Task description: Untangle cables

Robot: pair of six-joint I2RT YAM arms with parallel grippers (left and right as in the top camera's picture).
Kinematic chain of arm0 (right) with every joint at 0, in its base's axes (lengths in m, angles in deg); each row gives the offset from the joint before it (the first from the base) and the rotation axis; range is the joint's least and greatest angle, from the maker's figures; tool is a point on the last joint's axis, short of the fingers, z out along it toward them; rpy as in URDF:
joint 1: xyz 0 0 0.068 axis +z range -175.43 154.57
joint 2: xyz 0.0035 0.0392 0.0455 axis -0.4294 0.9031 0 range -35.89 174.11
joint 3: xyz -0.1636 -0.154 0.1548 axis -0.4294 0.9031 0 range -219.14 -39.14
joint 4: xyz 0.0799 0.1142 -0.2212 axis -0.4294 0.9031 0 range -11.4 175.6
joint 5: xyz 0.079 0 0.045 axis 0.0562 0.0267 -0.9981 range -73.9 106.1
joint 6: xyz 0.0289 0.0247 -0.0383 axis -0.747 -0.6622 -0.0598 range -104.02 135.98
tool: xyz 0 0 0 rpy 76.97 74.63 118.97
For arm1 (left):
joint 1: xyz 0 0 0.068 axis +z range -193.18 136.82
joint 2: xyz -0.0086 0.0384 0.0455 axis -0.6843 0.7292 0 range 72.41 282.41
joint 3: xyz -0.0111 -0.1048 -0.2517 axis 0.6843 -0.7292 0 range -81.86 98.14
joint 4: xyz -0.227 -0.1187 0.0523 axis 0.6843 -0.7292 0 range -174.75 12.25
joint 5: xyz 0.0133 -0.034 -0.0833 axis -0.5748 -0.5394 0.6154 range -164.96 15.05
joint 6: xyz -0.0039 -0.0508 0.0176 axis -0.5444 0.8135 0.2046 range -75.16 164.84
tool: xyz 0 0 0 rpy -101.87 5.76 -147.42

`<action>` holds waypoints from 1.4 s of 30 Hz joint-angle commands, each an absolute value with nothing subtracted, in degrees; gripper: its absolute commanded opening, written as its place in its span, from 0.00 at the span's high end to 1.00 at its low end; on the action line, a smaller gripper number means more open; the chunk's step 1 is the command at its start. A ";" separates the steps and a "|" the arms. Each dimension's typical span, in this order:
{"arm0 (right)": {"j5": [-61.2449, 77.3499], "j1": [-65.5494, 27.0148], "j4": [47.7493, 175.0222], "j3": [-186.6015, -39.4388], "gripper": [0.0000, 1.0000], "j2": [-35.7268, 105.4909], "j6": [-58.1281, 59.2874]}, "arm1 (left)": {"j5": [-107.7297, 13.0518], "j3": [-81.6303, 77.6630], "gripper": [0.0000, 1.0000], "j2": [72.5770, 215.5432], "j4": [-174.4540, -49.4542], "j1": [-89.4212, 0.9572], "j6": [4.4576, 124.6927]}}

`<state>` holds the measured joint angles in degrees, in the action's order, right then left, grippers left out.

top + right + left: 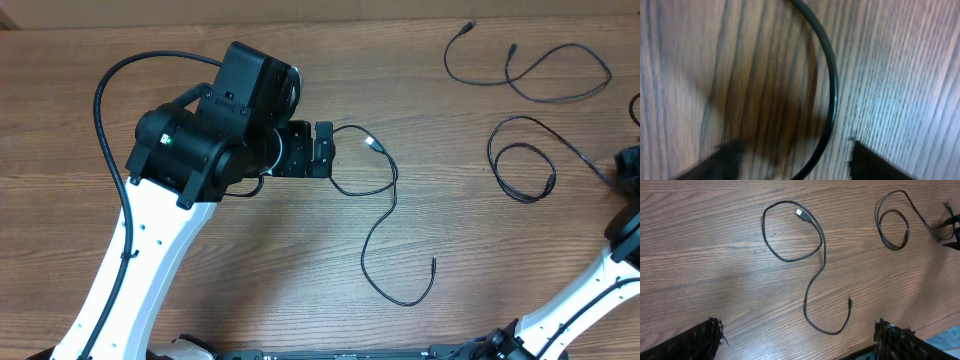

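Three thin black cables lie apart on the wooden table. One cable [385,205] [816,275] has a silvery plug [800,213], loops once and snakes toward the front. My left gripper [324,150] [797,342] hovers open beside its loop, holding nothing. A second cable [522,160] [892,227] forms a small double loop, and its tail runs to my right gripper [628,166] at the right edge. In the right wrist view, blurred, that cable [832,90] passes between the spread fingers of the right gripper [795,162], low over the table, with a gap on both sides. The third cable [530,72] lies at the back right.
The left arm's thick black cord [105,100] arcs over the table's left side. The table's front edge [940,337] shows near the left gripper's right finger. The white right arm [590,290] reaches in from the front right corner.
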<state>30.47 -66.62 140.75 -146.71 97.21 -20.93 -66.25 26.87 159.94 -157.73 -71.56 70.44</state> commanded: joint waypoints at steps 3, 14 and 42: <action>31.04 -66.82 139.90 -146.43 0.51 97.19 -20.58 | -66.59 26.93 0.00 158.98 -157.69 -71.30 71.23; 31.01 -66.82 140.42 -146.34 0.69 97.23 -20.56 | -66.59 26.93 0.01 158.98 -157.69 -71.30 71.23; 27.28 -66.49 151.24 -151.91 0.30 86.26 -22.94 | -66.57 26.93 0.00 158.98 -157.69 -71.30 71.21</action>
